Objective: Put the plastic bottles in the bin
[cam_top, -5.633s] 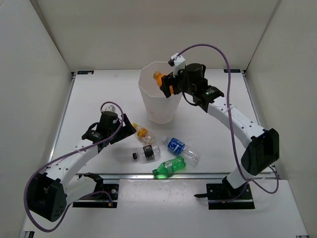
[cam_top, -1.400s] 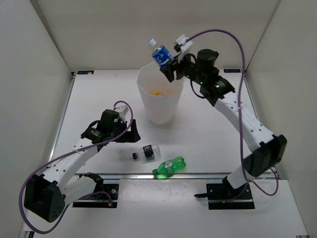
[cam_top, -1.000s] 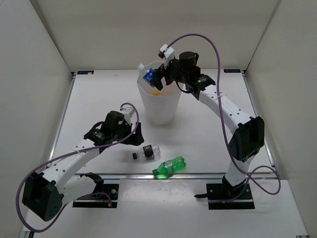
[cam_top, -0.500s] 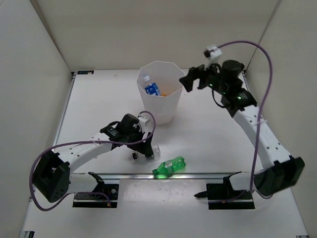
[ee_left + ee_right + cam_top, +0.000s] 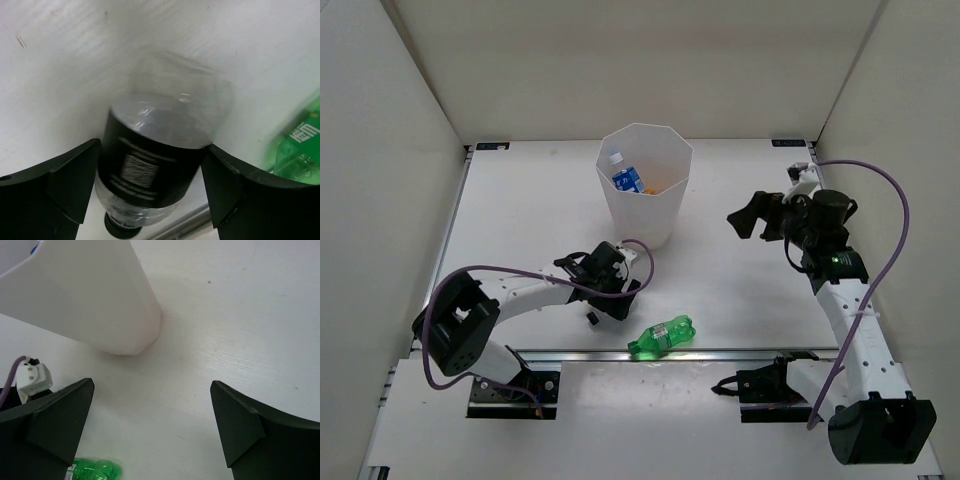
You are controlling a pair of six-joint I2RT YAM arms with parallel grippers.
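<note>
The white table (image 5: 520,200) carries everything. The white faceted bin (image 5: 645,195) stands upright toward the middle of the table's far edge; the right wrist view shows its tapering wall and base (image 5: 90,295).

The right gripper (image 5: 745,222) hangs above the table between the bin and the right edge. Its jaws are spread wide with nothing between them (image 5: 152,384).

The left gripper (image 5: 610,290) is low over the table, between the bin and the near edge. It straddles the clear bottle with the black label (image 5: 175,105), which lies on its side on the tabletop. One finger (image 5: 55,180) sits close against each side of the bottle. The blurred wrist view does not show whether they are pressing on it or only bracketing it. The bottle's black cap (image 5: 591,318) points mostly to the left.

The green bottle (image 5: 661,336) lies on its side at the near edge, just beside the left gripper on its right. It shows at the margin of both wrist views (image 5: 300,145) (image 5: 92,472).

Inside the bin lies the blue-labelled bottle (image 5: 625,178), its white cap toward the far-left wall. A bit of orange (image 5: 655,187) shows beside it, too small to identify.
</note>
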